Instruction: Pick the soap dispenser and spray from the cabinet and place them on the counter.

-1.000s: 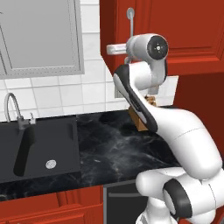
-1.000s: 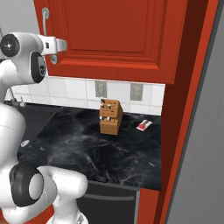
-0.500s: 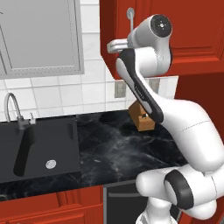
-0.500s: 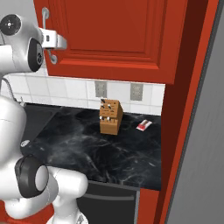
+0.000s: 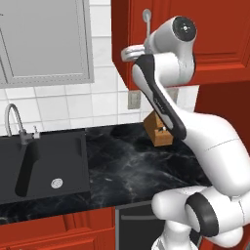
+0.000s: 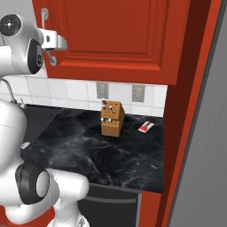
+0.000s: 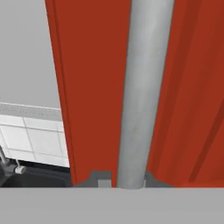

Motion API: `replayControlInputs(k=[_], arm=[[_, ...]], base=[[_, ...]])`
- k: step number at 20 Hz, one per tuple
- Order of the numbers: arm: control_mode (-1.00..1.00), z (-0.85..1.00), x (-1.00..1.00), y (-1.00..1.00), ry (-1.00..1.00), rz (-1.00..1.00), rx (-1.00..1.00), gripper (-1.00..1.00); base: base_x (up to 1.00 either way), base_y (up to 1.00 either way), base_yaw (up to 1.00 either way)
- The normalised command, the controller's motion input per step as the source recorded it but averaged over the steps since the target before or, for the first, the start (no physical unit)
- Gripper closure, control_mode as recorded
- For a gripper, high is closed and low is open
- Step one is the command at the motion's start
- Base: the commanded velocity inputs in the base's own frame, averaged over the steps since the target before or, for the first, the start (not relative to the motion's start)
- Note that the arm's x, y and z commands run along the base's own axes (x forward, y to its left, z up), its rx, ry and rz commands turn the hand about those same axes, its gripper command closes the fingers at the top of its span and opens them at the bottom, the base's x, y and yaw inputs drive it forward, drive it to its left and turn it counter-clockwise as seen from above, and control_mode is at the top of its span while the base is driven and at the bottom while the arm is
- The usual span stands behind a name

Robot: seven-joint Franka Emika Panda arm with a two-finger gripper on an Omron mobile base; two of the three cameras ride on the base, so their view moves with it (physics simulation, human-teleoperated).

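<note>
One white arm reaches up to the red cabinet, its gripper clamped around the door's silver handle, above the black counter with a knife block

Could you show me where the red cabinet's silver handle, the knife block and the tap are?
silver handle (image 7: 142,87), hand view: middle of the bar, between the end effector's tips.
knife block (image 6: 111,118), right base view: front face of the wooden block.
tap (image 5: 10,117), left base view: curved spout over the sink.
</note>
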Motion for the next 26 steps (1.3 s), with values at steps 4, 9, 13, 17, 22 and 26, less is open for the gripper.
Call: replayControlInputs(k=[4, 9, 13, 17, 22, 26], arm=[[-1.0, -0.25, -0.13, -0.03, -0.05, 0.06, 0.0, 1.0], [-1.0, -0.13, -0.19, -0.31, -0.02, 0.07, 0.0, 1.0], [-1.0, -0.09, -0.16, -0.52, 0.01, 0.07, 0.0, 1.0], [-1.0, -0.07, -0.12, -0.55, 0.04, 0.07, 0.0, 1.0], [-1.0, -0.05, -0.17, -0.58, 0.01, 0.07, 0.0, 1.0], [-1.0, -0.04, -0.24, -0.52, 0.0, 0.07, 0.0, 1.0]], base=[[0.0, 0.0, 0.0], [0.0, 0.0, 0.0], [0.0, 0.0, 0.0], [0.0, 0.0, 0.0], [0.0, 0.0, 0.0], [0.0, 0.0, 0.0]])
